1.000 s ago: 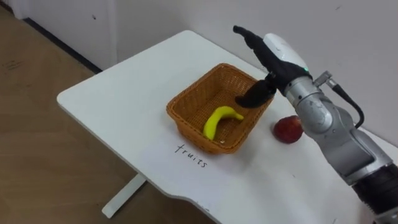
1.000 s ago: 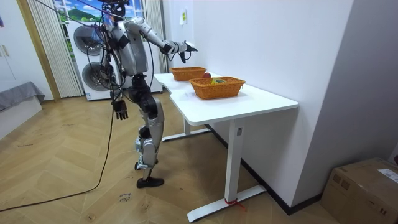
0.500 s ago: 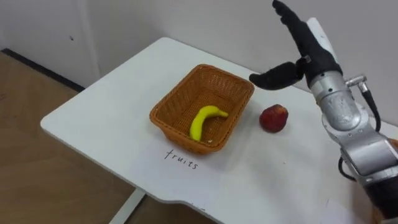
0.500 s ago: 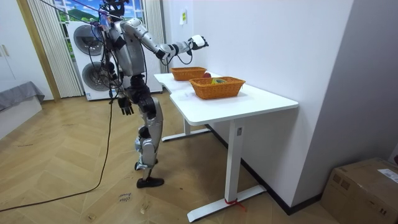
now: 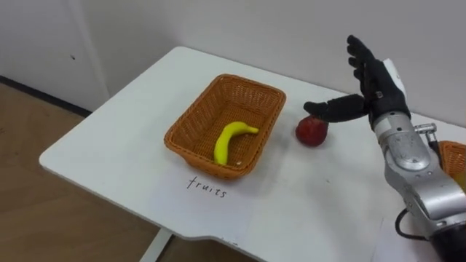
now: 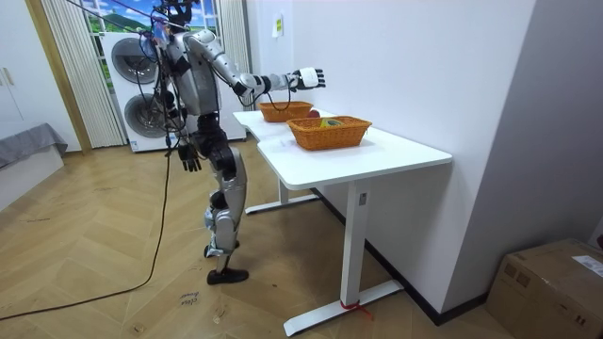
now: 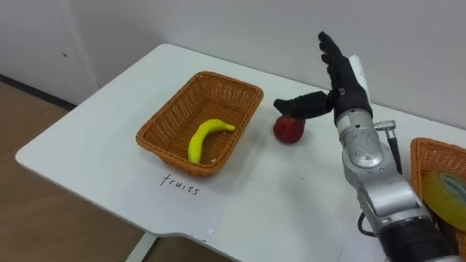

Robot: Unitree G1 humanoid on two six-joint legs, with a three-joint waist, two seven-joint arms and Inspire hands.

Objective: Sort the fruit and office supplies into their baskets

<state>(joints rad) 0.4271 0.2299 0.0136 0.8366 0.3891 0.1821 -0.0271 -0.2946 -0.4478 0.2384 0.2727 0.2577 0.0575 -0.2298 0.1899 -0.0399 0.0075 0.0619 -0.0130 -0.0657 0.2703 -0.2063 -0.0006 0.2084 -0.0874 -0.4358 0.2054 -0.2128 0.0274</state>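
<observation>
A brown wicker basket (image 5: 207, 161) stands on the white table (image 5: 109, 124) with a yellow banana (image 5: 231, 140) lying in it. To its right a red apple (image 5: 311, 131) rests on the tabletop. My right hand (image 5: 375, 80) hovers open just right of and above the apple. Its fingers point up and its thumb reaches out over the apple's top. Whether the thumb touches the apple I cannot tell. My left hand (image 6: 188, 153) hangs relaxed at my hip in the room view, where I stand at the table's end.
A second wicker basket (image 7: 435, 156) sits at the table's right edge with a yellowish round thing (image 7: 448, 191) inside. A handwritten label (image 5: 206, 185) marks the table before the fruit basket. The near table edge drops to a wooden floor.
My right hand has swung from above the basket's far corner to the right and now hovers by the apple. The head camera has shifted with it.
</observation>
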